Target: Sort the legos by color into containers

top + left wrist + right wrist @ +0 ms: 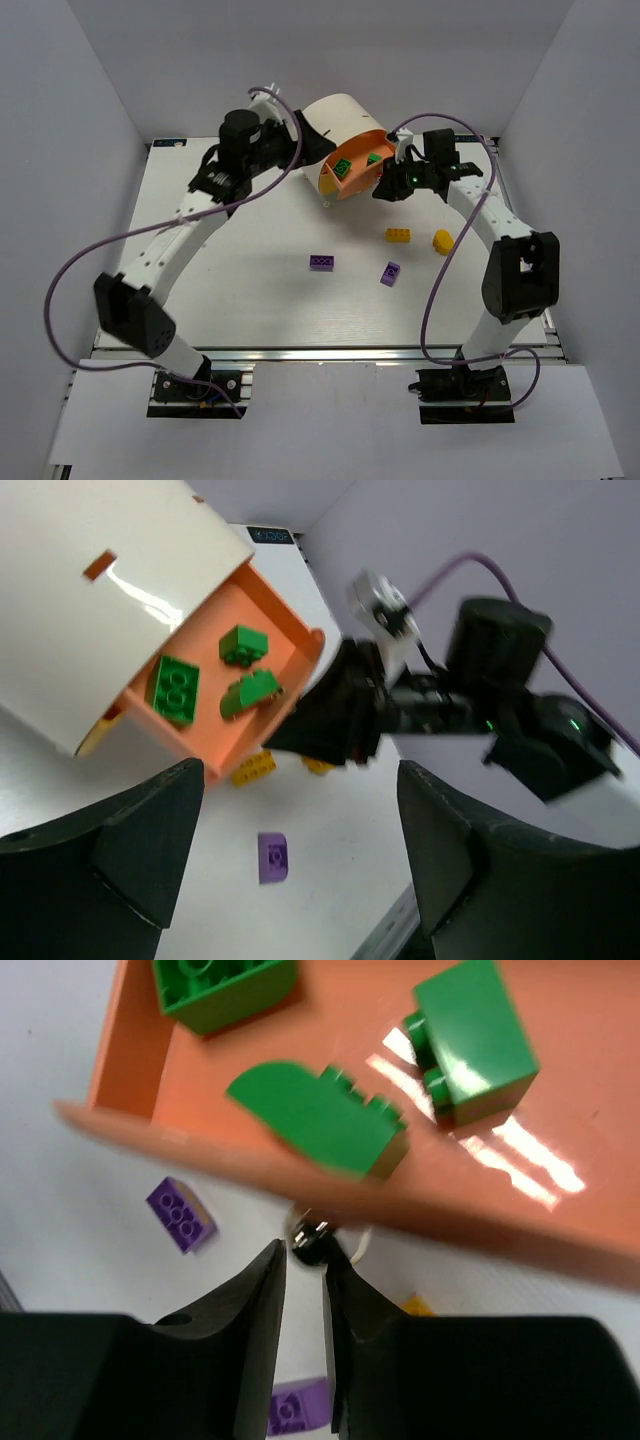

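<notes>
The cream-white drum (338, 120) lies on its side at the back of the table. Its orange drawer (350, 178) is pulled open and holds three green legos (175, 689) (243, 644) (250, 692), also in the right wrist view (320, 1125). My right gripper (386, 187) is slightly open at the drawer's small metal knob (310, 1234). My left gripper (300, 880) is open and empty beside the drum, at the drum's left in the top view (296, 140). Two purple legos (322, 262) (390, 273) and two yellow-orange legos (398, 236) (442, 241) lie on the table.
White walls enclose the table on three sides. Purple cables loop off both arms. The table's near edge is a metal rail (320, 352). One purple lego (272, 857) lies on the table below my left fingers.
</notes>
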You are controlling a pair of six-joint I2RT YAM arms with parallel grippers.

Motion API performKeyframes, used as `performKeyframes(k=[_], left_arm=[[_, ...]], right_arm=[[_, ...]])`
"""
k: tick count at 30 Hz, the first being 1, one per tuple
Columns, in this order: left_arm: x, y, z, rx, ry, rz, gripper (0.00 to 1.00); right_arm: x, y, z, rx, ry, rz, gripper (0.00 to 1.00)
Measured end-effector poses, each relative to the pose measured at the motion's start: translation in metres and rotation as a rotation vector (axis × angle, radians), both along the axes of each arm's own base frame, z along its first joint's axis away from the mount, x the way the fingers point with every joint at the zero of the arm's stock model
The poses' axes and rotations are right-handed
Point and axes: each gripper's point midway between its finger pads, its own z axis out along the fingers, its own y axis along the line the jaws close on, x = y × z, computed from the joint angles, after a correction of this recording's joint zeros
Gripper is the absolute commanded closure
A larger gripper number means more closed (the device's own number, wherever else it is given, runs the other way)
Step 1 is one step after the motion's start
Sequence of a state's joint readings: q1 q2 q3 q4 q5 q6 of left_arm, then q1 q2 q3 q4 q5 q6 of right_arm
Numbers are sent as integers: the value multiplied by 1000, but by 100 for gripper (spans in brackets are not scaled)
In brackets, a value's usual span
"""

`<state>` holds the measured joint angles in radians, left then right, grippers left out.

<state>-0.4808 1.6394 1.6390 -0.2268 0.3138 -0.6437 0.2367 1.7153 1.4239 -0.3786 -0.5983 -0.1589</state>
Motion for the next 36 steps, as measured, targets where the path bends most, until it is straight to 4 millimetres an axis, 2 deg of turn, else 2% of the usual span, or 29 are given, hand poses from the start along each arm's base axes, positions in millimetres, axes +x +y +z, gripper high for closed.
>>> performKeyframes(k=[2, 5, 7, 9, 14, 17, 27, 36], left_arm=[[-27, 21, 7, 2, -26, 27, 10], [-55, 43, 15, -7, -67, 65, 9], [-70, 54, 9, -8, -69, 89, 9], [-80, 63, -5, -2, -44, 113, 9], [-94, 80, -53, 24, 63, 176, 8], [-102, 89, -69, 31, 105, 210, 7], [-115, 104, -66, 11, 112, 263, 6], [-122, 111, -90, 31, 173, 293, 6]], right_arm=[[11, 2, -3, -2, -3, -5, 72], [26, 4, -2, 3, -26, -18, 72], [33, 5, 2, 11, -49, -27, 71], [38, 7, 8, 21, -73, -33, 71], [55, 12, 22, 51, -121, -43, 70], [67, 17, 23, 70, -133, -49, 69], [98, 31, 16, 137, -147, -77, 67], [107, 33, 10, 183, -110, -112, 66]])
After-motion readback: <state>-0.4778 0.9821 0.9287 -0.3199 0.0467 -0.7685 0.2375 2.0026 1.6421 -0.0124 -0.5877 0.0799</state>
